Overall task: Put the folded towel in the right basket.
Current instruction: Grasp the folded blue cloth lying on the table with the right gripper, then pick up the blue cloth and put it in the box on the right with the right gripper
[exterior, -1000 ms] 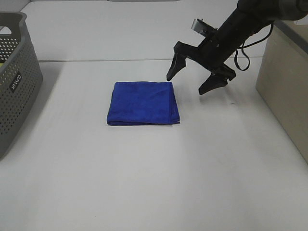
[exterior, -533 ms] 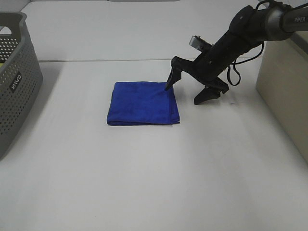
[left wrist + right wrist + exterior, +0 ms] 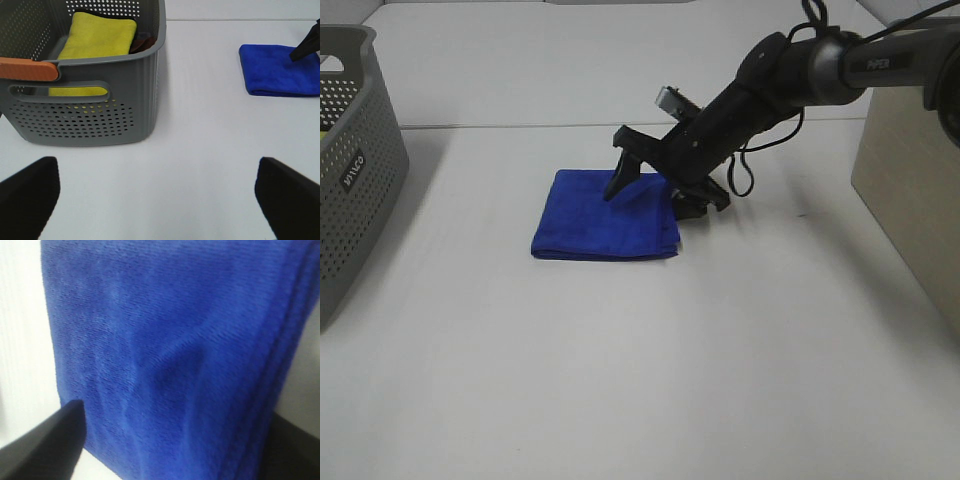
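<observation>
The folded blue towel [image 3: 590, 215] lies flat on the white table, mid-view. My right gripper [image 3: 655, 195] is open and low over the towel's right side. One finger [image 3: 618, 180] rests on top of the towel and the other sits at its right edge. In the right wrist view the towel [image 3: 165, 340] fills the frame between the black fingertips [image 3: 50, 440]. The towel [image 3: 280, 75] also shows in the left wrist view. My left gripper [image 3: 160, 200] is open and empty above bare table. A beige container [image 3: 910, 170] stands at the right edge.
A grey perforated basket [image 3: 350, 170] stands at the left edge. In the left wrist view it [image 3: 90, 110] holds a yellow towel [image 3: 100, 37]. A seam line runs across the table behind the blue towel.
My right gripper has come down and left from beside the towel onto its right side. The towel has slid a little to the left.
</observation>
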Action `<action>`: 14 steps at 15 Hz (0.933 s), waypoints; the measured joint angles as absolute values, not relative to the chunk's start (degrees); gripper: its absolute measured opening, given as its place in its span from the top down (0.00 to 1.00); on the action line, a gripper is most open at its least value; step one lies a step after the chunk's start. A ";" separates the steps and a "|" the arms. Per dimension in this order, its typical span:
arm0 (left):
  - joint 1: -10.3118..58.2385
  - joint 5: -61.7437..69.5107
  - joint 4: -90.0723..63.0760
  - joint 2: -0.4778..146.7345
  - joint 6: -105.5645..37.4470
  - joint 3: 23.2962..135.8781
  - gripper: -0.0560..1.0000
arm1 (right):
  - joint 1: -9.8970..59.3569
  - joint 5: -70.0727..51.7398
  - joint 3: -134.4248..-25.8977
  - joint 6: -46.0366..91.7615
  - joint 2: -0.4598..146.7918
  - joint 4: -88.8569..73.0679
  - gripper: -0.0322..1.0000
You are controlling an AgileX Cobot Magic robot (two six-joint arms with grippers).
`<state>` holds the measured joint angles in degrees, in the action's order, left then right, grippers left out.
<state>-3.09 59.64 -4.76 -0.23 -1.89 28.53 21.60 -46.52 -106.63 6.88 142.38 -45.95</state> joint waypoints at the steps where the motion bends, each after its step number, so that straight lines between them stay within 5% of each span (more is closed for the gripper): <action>1: -3.09 59.64 -4.76 -0.23 -1.89 28.53 0.01 | 22.86 -44.63 -106.63 6.88 143.07 -47.33 0.36; 4: -3.09 59.64 -4.76 -0.23 -1.89 28.53 0.01 | 25.61 -40.51 -106.63 6.82 144.21 -47.78 0.87; 11: -3.09 59.64 -4.76 -0.23 -1.89 28.53 0.01 | 23.84 -51.17 -108.52 8.82 139.97 -44.29 0.87; 14: -3.09 59.64 -4.76 -0.23 -1.89 28.53 0.01 | 15.30 -66.23 -119.92 9.00 129.26 -41.65 0.87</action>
